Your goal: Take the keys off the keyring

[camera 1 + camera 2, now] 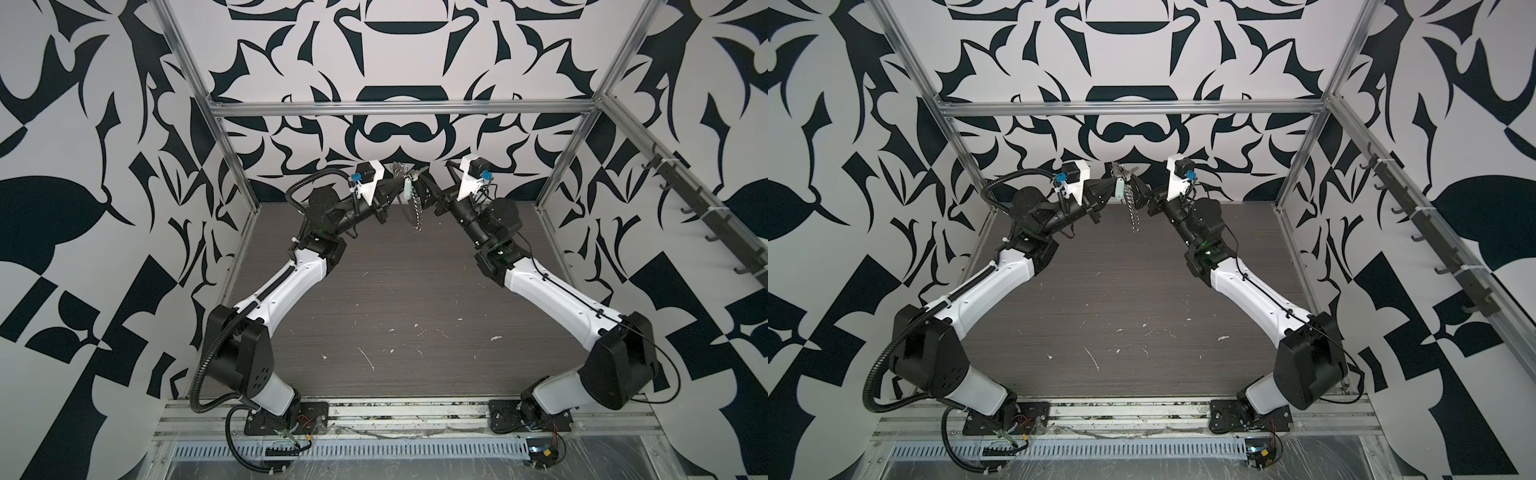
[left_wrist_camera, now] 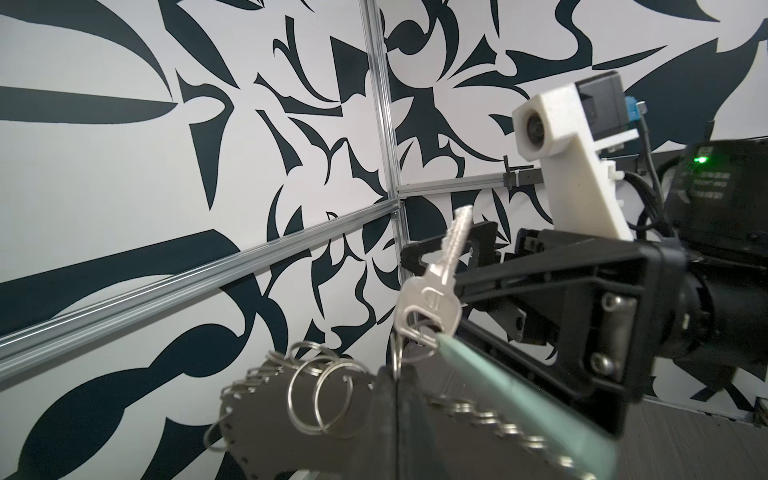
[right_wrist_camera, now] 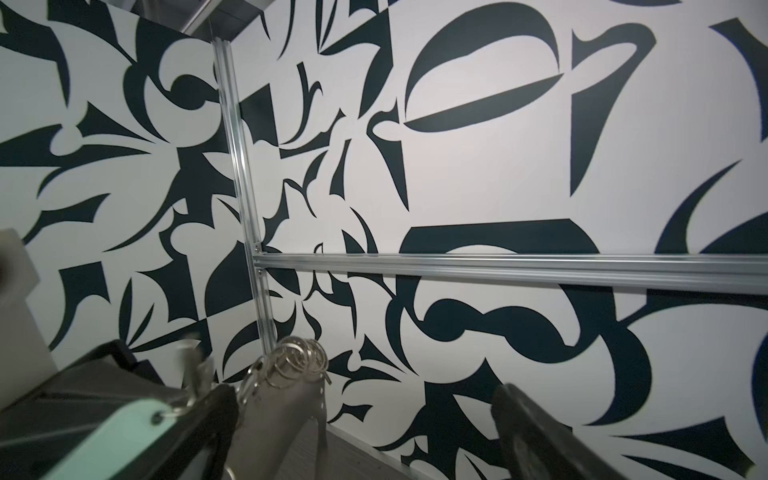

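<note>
keys: silver key [image 2: 430, 297] and mint tag [image 1: 409, 189], bunched together high over the far middle of the table [image 1: 395, 299].
key axis: the blade points right and slightly up, toward the right arm; the tag hangs long-axis down, just below it.
keyring [image 2: 266, 415]: grey band strung with split rings [image 2: 320, 390]; a chain of rings dangles toward the table, clear of it.
left gripper [image 2: 397, 411]: clenched on the keyring just beside the keys, reaching in from the left.
right gripper [image 3: 363, 392]: spread wide, grasping nothing; it reaches in from the right, jaws straddling the bunch.
nearer arm: the right, the free one; the key's bow looks like its closest hold.
look: key bright silver with a notched blade; tag pale, smooth, oval.
</note>
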